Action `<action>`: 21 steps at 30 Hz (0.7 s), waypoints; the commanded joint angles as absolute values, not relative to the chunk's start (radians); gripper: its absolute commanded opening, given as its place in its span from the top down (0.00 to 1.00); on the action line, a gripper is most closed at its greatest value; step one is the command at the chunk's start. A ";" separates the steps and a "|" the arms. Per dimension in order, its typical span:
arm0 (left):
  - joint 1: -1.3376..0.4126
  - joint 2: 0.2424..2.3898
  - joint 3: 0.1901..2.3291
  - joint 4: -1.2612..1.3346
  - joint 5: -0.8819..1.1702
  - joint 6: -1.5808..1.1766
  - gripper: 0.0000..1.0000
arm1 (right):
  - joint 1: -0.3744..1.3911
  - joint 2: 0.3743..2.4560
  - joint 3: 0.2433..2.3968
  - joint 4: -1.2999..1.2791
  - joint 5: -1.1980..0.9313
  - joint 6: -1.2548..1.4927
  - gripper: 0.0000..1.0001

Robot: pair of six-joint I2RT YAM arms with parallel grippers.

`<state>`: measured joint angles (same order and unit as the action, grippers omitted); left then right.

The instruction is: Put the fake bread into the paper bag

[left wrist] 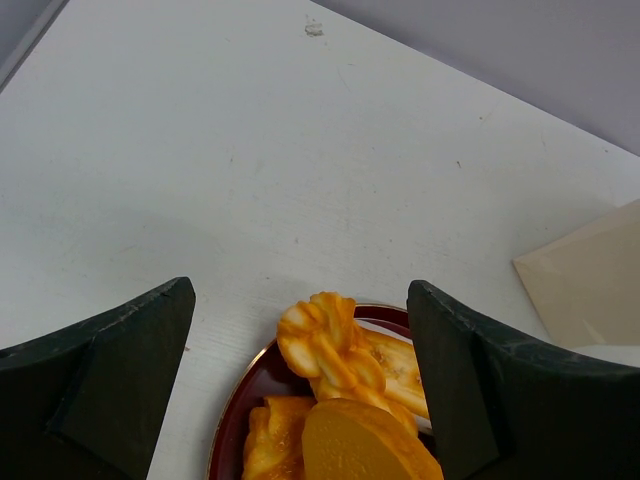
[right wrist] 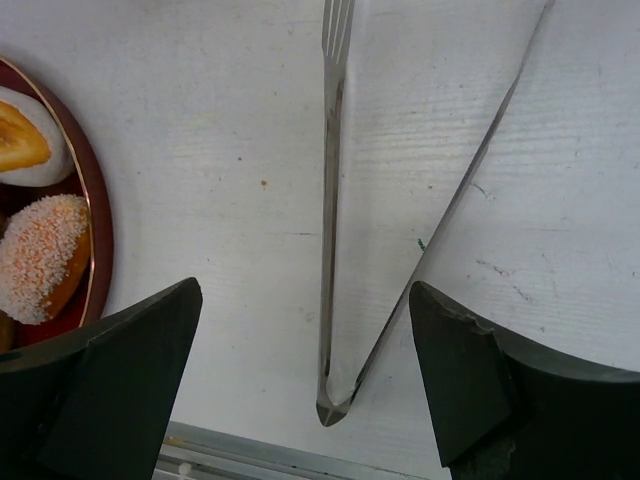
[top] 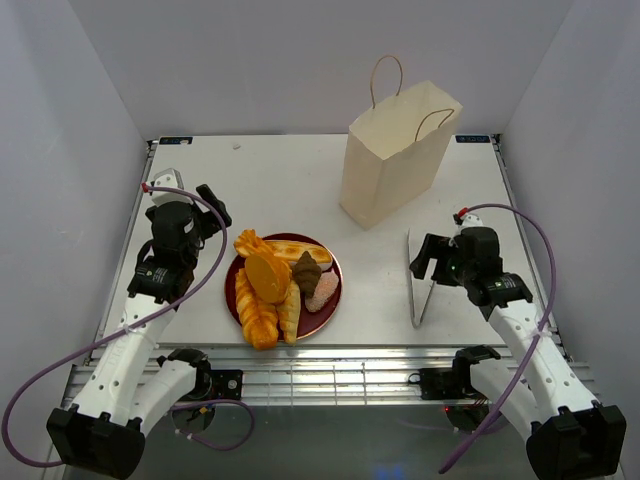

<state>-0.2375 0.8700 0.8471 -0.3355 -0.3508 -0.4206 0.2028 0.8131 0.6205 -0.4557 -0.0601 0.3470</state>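
— Where is the fake bread (top: 275,285)?
— Heaped on the dark red plate (top: 337,277), left of centre on the counter (top: 280,180). The left hand (top: 216,212) sits just left of that plate, spread wide and pinching nothing. Its wrist view shows a braided loaf (left wrist: 325,340) in the gap ahead.
— And the right hand (top: 424,257)?
— Spread too, and empty. It is well right of the bread, over metal tongs (top: 420,290) lying on the counter.
— The paper bag (top: 395,160)?
— Upright at the far right, apart from both hands.
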 commanded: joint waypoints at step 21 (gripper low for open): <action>-0.239 0.838 0.857 -0.321 -0.267 -0.423 0.02 | 0.423 1.049 0.557 -0.390 0.252 0.419 0.10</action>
<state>-0.2379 0.8619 0.8471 -0.3351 -0.2909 -0.4202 0.4149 1.0142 0.5636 -0.4667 0.2527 0.4103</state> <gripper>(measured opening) 0.979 0.900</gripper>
